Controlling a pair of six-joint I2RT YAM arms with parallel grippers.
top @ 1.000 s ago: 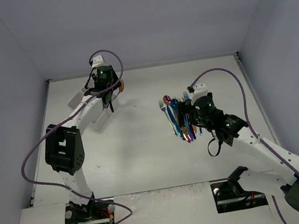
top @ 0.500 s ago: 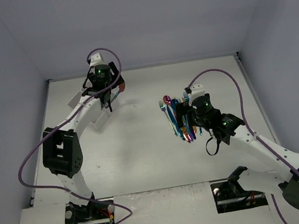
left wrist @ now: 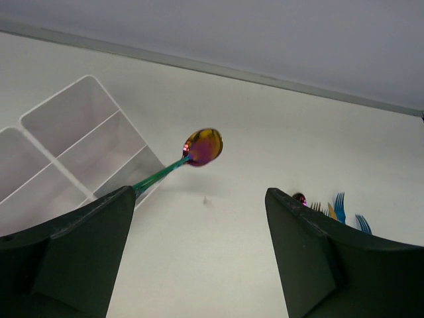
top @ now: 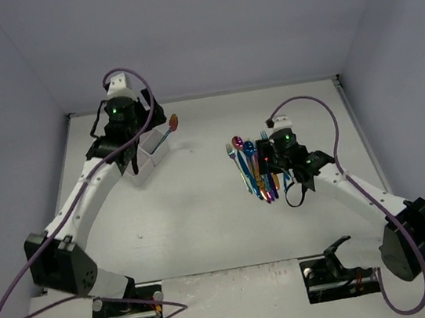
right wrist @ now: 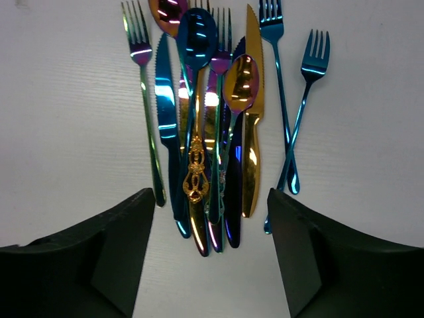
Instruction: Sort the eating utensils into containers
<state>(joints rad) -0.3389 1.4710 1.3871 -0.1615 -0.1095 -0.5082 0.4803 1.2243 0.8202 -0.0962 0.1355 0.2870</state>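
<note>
White table (top: 205, 215) with utensils (top: 256, 170), box (top: 151, 155)

I see one spoon (left wrist: 203, 146), gold-pink bowl on a green handle, leaning out of the white divided box (left wrist: 66, 116). Well apart, the utensil pile (right wrist: 197, 152) lies bunched, iridescent, handles roughly parallel.

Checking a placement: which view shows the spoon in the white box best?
Left wrist: the spoon sits large mid-frame, gold-pink bowl up, green handle leaning out of the white box. Top external shows it tiny at the box's corner; right wrist misses it.
</note>
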